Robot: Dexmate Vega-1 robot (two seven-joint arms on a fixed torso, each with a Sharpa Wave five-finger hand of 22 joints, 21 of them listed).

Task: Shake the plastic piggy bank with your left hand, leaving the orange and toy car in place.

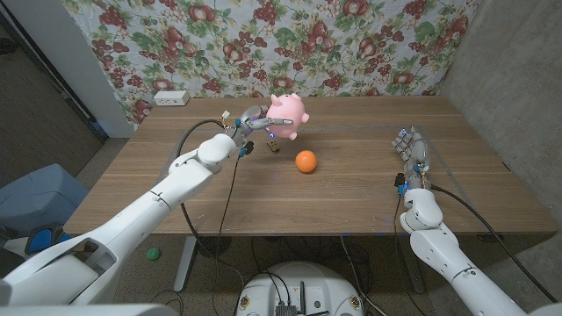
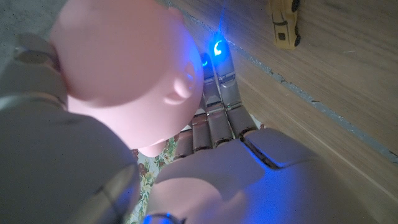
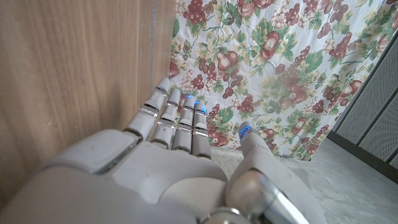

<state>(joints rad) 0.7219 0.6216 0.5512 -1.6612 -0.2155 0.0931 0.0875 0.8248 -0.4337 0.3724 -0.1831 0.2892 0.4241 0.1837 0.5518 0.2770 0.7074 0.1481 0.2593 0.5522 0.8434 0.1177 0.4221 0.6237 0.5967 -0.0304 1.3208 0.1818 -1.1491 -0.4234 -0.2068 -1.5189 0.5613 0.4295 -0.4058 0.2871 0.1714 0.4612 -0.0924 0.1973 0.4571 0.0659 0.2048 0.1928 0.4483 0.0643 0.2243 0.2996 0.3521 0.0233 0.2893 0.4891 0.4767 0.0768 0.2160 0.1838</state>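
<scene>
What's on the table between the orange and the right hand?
Nothing: in the head view, bare wooden table runs from the orange across to the right hand.

even indoor light; left wrist view blurred, blue-tinted.

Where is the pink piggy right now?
In the head view the piggy bank is up off the table, held in the left hand near the far edge, left of middle, above the toy car and behind the orange.

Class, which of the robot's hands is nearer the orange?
Left. The left hand holds the piggy bank just behind the orange; the right hand waits far across the table.
</scene>
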